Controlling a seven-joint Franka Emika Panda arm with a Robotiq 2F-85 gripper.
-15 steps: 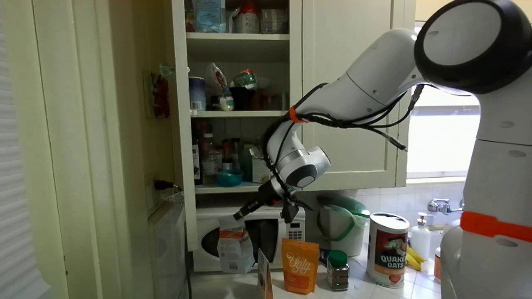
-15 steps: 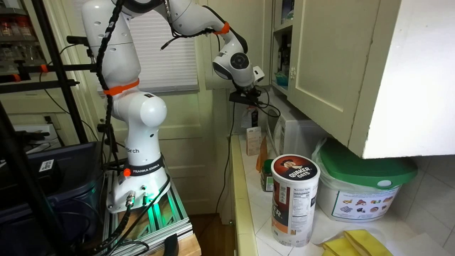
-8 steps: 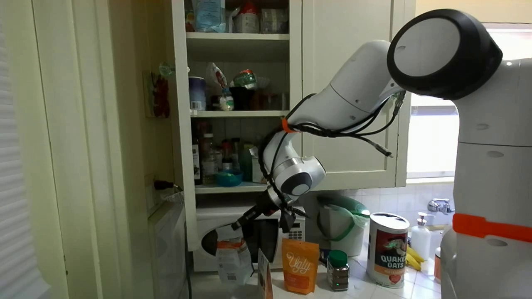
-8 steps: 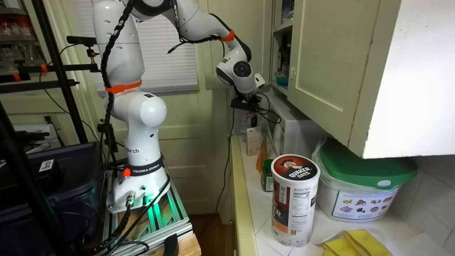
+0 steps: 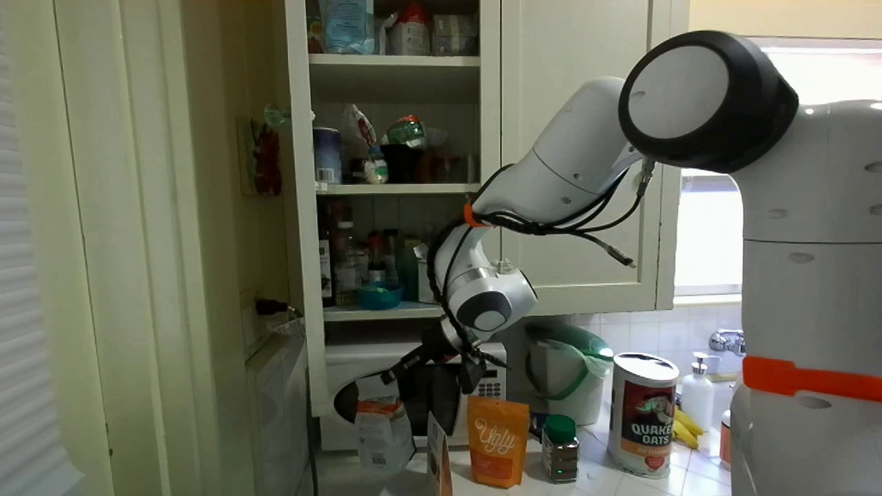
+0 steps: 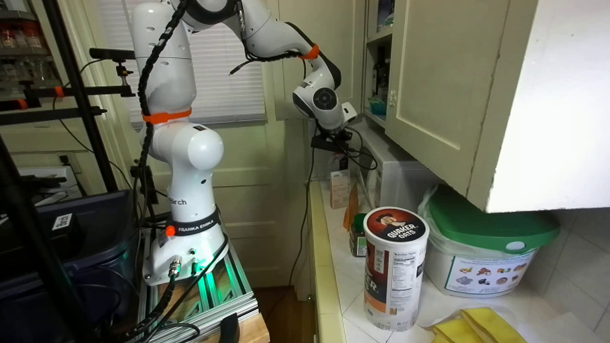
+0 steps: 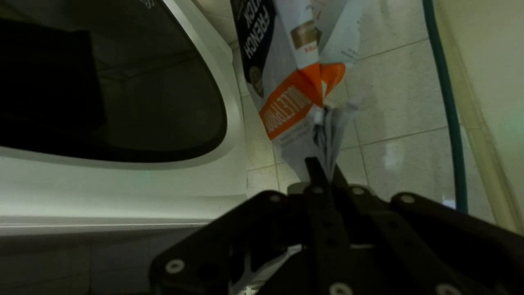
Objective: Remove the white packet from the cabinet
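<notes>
A white packet (image 5: pixel 384 441) is held in front of the microwave (image 5: pixel 434 406), out of the cabinet (image 5: pixel 490 89) mounted above that appliance, its crumpled top pinched in a narrowly closed gripper (image 7: pixel 325 169). The hold appears shallow: the gripper catches only the folded upper edge, and a full, heavy load could pull the wrapping free or tear it. Whether the packet's base touches the surface (image 5: pixel 337 475) in front of the microwave cannot be told; let go while unsupported, it could drop and topple. A thin carton (image 5: pixel 437 455) stands before the microwave, near the packet, with an orange pouch (image 5: pixel 497 441) next along toward the keypad (image 5: pixel 490 390) end. A sideways swing could knock the carton into the pouch; one inward could bump the packet against the microwave.
</notes>
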